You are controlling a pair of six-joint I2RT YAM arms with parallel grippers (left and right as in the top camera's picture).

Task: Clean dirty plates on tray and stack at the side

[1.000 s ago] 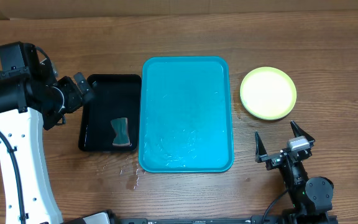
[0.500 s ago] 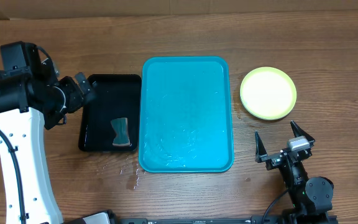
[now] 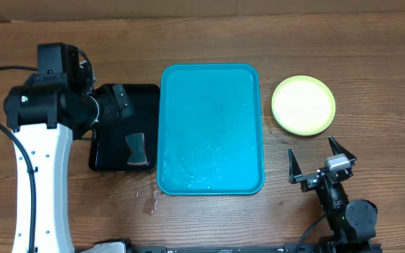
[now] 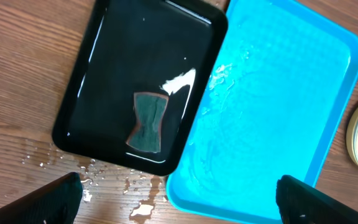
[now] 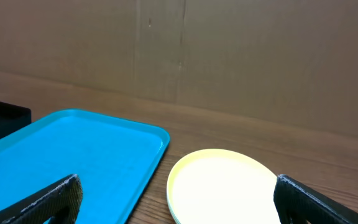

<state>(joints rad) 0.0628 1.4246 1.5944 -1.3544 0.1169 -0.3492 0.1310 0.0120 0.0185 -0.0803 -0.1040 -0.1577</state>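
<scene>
L arm (image 3: 37, 183): white link rises from the near-left edge of the wooden table (image 3: 209, 35), bends at a black joint, and the forearm turns in toward table centre. The left gripper (image 3: 120, 100) hangs over the far-left part of the black tray (image 3: 111, 158), clear of it, and the wrist cam looks steeply down. Jaws are spread wide w/ nothing between them. The fingertips (image 4: 61, 199) show only at the lower corners of the wrist view.

R arm (image 3: 343, 211): folded low at the near-right table edge. The right gripper (image 3: 316, 160) points toward the far side, about level w/ the table top per its wrist cam. Jaws are fully apart and empty. It sits on the near side of the plates (image 3: 303, 105), not touching them.

The plates are stacked on the table to the right of the turquoise tray (image 3: 209, 91), apart from it. Top plate is pale yellow-green. No. of plates beneath: cannot tell.

Turquoise tray: centre of table, long side running far to near, w/ a wet film and droplets on its floor, mostly the near half.

Black tray: just left of the turquoise tray, rims close — contact unclear. It holds a dark green sponge (image 4: 148, 121), waisted in shape, lying flat. Water drops (image 3: 146, 200) lie on the table off the trays' near corners.
</scene>
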